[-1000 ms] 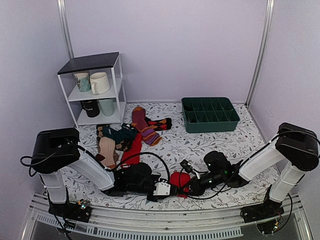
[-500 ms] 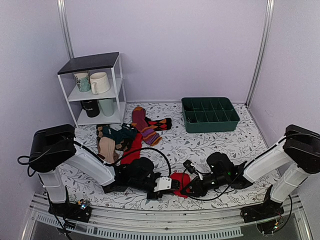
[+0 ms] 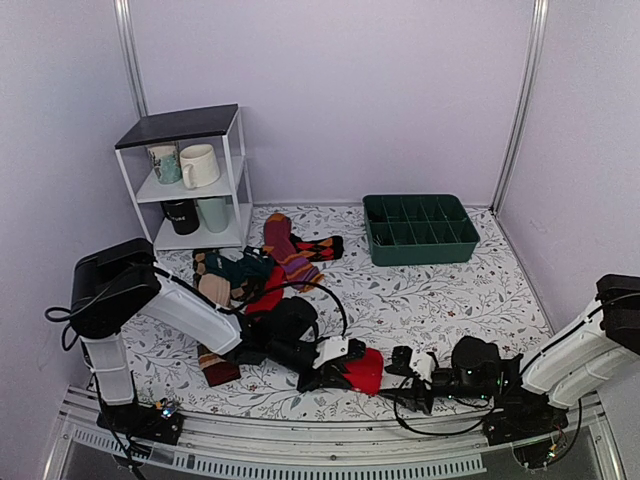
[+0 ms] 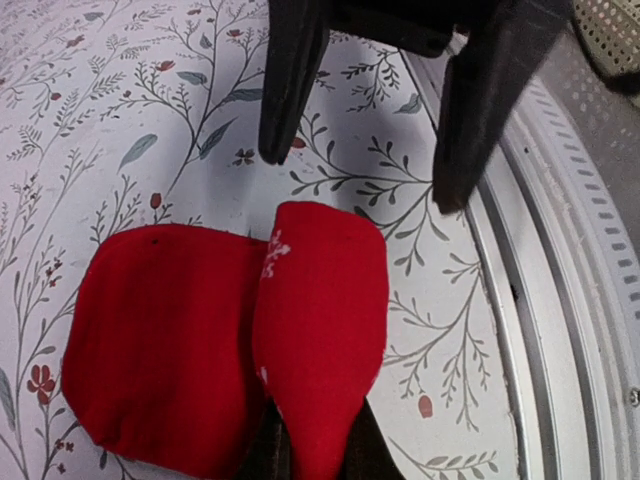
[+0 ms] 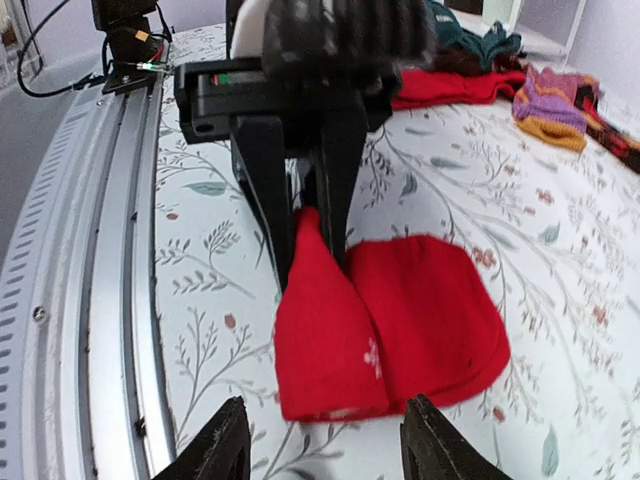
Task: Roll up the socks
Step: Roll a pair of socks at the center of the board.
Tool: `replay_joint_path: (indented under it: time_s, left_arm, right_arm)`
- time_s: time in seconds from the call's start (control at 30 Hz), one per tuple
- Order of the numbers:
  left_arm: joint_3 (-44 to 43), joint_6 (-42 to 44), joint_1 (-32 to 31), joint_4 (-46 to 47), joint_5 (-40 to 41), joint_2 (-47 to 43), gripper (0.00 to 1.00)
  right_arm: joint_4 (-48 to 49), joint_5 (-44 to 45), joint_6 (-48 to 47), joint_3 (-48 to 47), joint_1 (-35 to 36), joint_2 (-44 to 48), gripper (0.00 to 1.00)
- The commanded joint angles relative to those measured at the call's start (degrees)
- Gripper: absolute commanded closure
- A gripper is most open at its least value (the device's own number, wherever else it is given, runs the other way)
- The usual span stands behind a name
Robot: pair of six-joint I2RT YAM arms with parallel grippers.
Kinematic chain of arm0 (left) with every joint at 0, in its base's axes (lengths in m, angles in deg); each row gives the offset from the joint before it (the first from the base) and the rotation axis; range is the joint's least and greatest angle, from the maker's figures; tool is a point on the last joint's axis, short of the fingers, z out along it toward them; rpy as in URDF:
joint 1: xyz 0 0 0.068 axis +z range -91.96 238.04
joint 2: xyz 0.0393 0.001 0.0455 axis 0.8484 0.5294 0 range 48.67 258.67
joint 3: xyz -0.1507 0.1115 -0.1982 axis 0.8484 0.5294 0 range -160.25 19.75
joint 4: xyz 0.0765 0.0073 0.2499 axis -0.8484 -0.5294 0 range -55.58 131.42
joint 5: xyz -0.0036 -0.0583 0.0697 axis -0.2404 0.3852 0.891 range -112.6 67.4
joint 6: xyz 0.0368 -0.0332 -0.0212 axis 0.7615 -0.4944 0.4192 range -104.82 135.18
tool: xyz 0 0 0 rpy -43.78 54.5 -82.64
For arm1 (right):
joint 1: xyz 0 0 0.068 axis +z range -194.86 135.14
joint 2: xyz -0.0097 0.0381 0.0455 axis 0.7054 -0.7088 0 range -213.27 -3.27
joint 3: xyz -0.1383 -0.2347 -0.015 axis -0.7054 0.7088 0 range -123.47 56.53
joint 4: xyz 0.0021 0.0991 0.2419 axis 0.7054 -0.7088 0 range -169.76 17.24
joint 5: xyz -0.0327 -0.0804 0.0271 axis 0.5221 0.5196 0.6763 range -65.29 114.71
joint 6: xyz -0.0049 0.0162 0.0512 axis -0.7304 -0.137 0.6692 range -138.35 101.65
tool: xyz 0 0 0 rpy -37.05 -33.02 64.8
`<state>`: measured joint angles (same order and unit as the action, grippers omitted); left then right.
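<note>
at the table [image 3: 420, 290]'s near edge, your right gripper [image 5: 322, 445] has let go and backed away, fingers spread. your left gripper [image 5: 310, 235] has closed, pinching the folded socks [image 5: 420, 310]. the roll now depends on that one pinch and looks half done.

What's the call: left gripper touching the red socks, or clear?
Touching. The right wrist view shows the left gripper pinching the raised fold of the red socks between its fingers, with no gap.
</note>
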<state>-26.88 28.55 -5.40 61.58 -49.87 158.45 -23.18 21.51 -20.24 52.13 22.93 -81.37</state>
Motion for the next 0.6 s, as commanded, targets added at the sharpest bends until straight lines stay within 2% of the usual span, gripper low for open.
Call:
replay_joint_path:
  time_s: [0.0,0.27,0.57]
  left_arm:
    - [1.9,-1.8,0.7,-13.6,-0.3,4.8,1.00]
    - [1.0,-1.6,1.0,-14.2,-0.9,6.0,1.00]
    - [0.7,-1.6,1.3,-14.3,-0.7,6.3,1.00]
  right_arm:
    - [4.0,12.1,-13.6,-4.5,5.9,-3.9,0.47]
    - [-3.3,8.8,-12.6,-7.0,7.4,-4.2,0.48]
    - [-4.3,11.4,-7.2,-8.4,7.4,-9.9,0.49]
